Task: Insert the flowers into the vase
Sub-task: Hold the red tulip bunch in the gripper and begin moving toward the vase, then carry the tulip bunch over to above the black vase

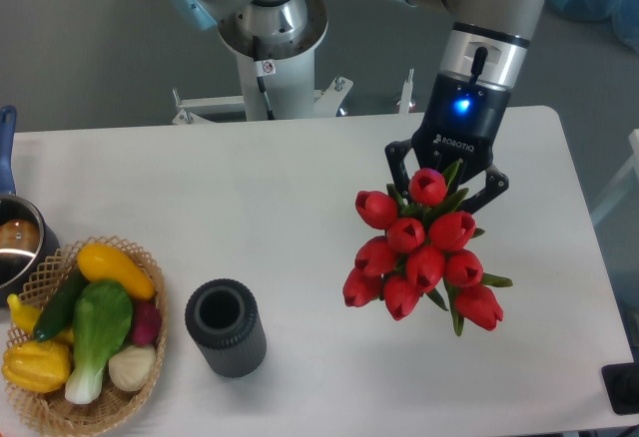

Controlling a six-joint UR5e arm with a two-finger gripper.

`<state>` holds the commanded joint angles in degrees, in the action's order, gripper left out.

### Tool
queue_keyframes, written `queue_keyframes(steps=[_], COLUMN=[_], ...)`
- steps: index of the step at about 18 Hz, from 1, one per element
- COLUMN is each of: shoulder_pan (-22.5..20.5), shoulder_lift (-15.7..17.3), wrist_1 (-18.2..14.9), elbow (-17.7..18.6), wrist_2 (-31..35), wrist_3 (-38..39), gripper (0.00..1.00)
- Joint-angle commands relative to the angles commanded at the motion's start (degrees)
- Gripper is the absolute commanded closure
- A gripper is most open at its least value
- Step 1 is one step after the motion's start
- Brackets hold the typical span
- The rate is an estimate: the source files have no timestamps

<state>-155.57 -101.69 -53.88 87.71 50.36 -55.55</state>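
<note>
A bunch of red tulip flowers [422, 252] with green leaves hangs over the right half of the white table. My gripper [446, 186] sits just behind and above the buds, its black fingers closed around the bunch; the stems are hidden under the buds. The vase [226, 326], a small dark grey ribbed cylinder with its round mouth facing up, stands on the table to the lower left of the flowers, well apart from them and from the gripper.
A wicker basket [150, 267] of toy vegetables sits at the front left, close to the vase. A shiny metal pot [15, 242] with a blue handle is at the left edge. The robot base [270, 38] stands behind the table.
</note>
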Motion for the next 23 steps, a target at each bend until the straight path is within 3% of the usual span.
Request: queue_keyframes(steps=[14, 23], shoulder_pan=[0.4, 2.4], shoulder_lift=[0.1, -4.3], wrist_1=[0.7, 8.5], elbow=[1.1, 1.1], wrist_2=[-2.0, -14.0], wrist_3=[0.1, -0.3], gripper=[0.87, 0.87])
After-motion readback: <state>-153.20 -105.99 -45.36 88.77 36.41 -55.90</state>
